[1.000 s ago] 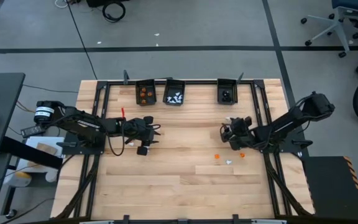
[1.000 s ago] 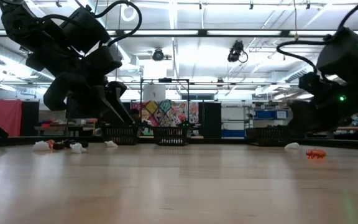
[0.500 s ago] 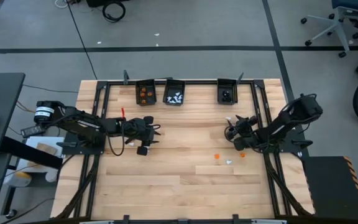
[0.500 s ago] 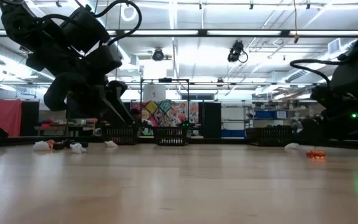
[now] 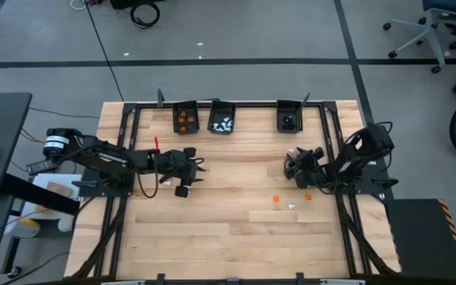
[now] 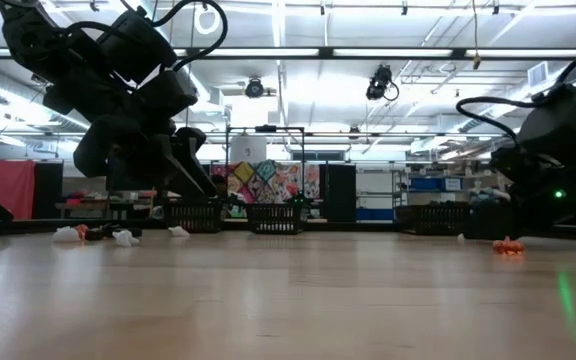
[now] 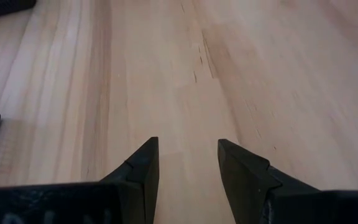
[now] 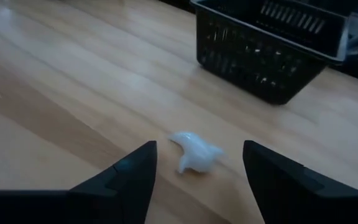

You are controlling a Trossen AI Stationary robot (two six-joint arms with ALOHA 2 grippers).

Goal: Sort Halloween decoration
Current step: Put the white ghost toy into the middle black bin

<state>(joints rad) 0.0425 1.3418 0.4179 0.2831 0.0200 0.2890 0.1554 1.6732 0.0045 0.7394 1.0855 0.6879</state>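
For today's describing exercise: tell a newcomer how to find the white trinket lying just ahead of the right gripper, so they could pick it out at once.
Start at the black bin standing alone at the table's far edge on the right. Just in front of it the open right gripper hangs low, and the white trinket lies between its fingertips. Unlike the orange trinket and white one nearer the table's middle, it lies alone beside that bin.

Long ceiling lights (image 6: 278,52) are glowing over the room, a colourful panel (image 6: 266,183) is standing at the back, a grey floor (image 5: 236,32) is surrounding the wooden counter (image 5: 220,229), and an office chair (image 5: 426,32) is sitting nearby.
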